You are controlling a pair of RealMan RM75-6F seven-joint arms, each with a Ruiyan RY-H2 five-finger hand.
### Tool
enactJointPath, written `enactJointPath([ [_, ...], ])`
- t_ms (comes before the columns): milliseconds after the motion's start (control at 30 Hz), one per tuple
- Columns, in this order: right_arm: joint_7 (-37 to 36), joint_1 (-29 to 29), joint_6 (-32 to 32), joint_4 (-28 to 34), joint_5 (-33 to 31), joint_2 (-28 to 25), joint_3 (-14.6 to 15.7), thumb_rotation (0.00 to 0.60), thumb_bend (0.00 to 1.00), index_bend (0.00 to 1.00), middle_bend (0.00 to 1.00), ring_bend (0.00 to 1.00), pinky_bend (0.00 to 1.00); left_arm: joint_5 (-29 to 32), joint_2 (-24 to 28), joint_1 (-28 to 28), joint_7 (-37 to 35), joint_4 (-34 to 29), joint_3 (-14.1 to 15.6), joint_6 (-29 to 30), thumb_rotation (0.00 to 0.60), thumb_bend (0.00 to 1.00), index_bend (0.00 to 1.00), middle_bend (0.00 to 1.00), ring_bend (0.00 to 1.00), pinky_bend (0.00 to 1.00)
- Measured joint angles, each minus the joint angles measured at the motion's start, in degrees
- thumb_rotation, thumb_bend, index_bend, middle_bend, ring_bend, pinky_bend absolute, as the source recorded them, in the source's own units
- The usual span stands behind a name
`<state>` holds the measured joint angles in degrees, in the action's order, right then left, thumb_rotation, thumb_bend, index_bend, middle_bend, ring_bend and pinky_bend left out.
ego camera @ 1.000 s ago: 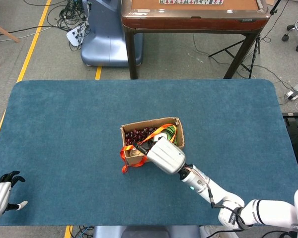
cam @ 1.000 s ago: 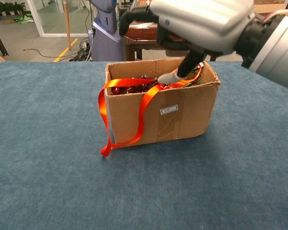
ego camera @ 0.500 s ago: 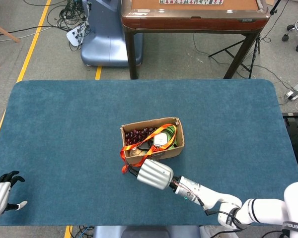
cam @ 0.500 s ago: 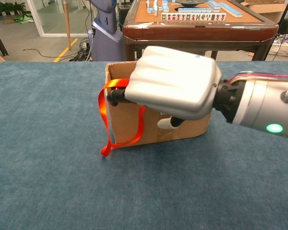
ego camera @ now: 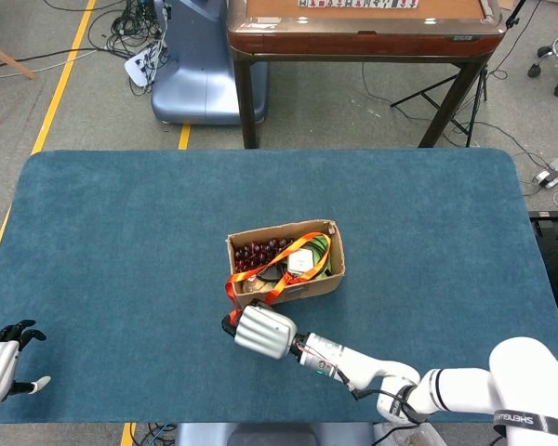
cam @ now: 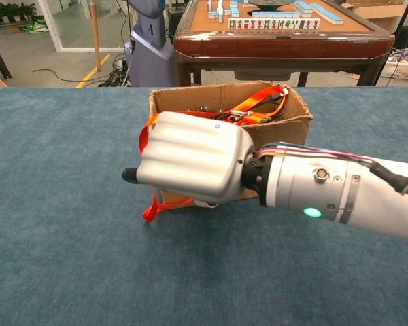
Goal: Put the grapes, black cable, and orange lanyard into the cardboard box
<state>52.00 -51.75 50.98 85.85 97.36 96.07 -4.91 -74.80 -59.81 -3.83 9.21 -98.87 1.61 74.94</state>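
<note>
"Anything here you can actually read?"

"Hardly. There's a dark line of lettering on the white shell of the robot's right arm (ego camera: pixel 532 421), low at the edge of the head view, but it's too small to make out."

"The rows of small tiles on the brown wooden table (cam: pixel 272 13) behind?"

"Marks on their faces, none legible."

"And the brown cardboard box (cam: pixel 289 122)?"

"A white card (ego camera: pixel 299 263) lies inside it; any print is too fine to tell. Nothing reads on the box wall."
</note>
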Motion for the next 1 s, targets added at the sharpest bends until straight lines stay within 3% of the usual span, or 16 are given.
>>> enactJointPath([
  [433,1.7,-1.8,-2.3,-4.0,-2.4,3.9,-1.2,0.6,0.17,0.34,0.96,0.95,1.0,0.1,-0.1,0.0,0.5,-0.2,0.0,0.1,0.6,0.01,0.34,0.17,0.16,0.36],
  [1000,2.4,-3.3,-3.6,-9.0,-4.4,7.9,-1.1,0.6,0.22,0.39,0.96,0.95,1.0,0.1,-0.1,0.2,0.6,-0.3,0.0,0.3,0.6,0.01,0.34,0.17,0.16,0.36],
])
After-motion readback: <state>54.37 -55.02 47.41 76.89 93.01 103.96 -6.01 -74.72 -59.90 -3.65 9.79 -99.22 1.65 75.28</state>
